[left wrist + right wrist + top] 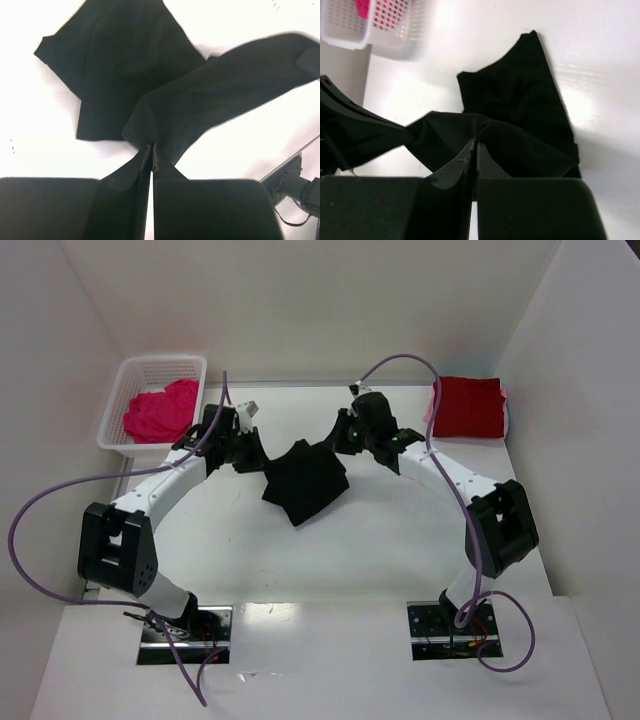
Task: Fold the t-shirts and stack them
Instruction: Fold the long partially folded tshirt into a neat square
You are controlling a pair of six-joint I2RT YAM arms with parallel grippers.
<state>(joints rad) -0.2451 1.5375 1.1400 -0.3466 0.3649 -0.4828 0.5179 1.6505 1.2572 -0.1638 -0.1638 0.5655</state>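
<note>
Light, limp and likely to sag, the black cloth t-shirt hangs just beyond both sets of fingertips, one edge pinched between the closed jaws of the left gripper and another by the right gripper, so taut grips at hem or corners should serve best.

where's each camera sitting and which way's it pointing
Top external: above and behind, looking down at the table; left arm and right arm show.
Left wrist: on the left arm, facing the black t-shirt; left end effector shows.
Right wrist: on the right arm, facing the basket; right end effector shows.
Both wrist views share the black t-shirt.
</note>
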